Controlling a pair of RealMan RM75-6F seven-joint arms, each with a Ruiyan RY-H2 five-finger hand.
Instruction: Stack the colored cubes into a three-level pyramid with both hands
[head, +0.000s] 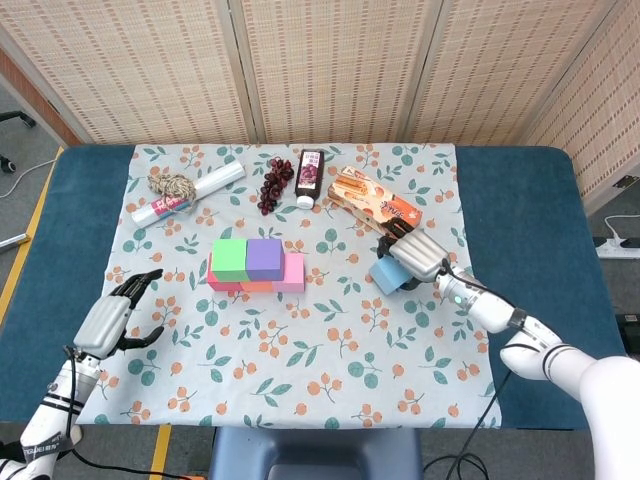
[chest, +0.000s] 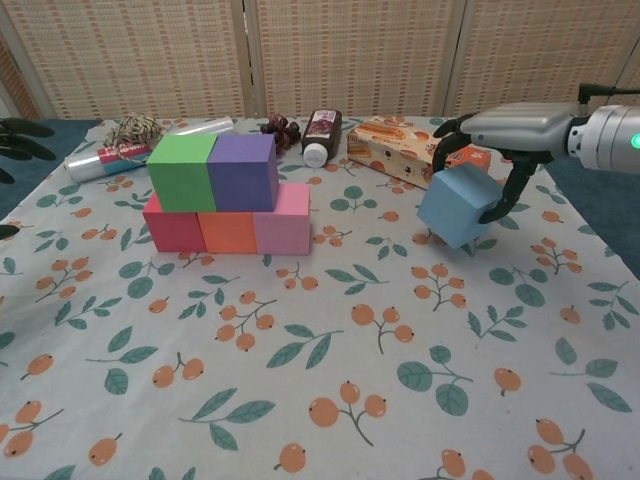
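With blue cube (chest: 459, 205) clasped in right hand (chest: 487, 140) (tilted, seemingly just off the cloth), carry toward 9 o'clock: stack (chest: 228, 195) lies there, green-purple top tier awaiting it. Left hand (head: 112, 316) open, idle, far at 8 o'clock.

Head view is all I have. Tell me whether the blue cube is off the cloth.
Observer: Chest view shows the blue cube tilted in the right hand, one corner lowest. It looks just clear of the tablecloth.
Operator: Report the grip.
Observer: Fingers hook over its far top edge; the thumb presses its right face.
Operator: Describe the base row.
Observer: Red cube, orange cube and pink cube sit side by side. The green cube and purple cube sit on top, shifted toward the red end.
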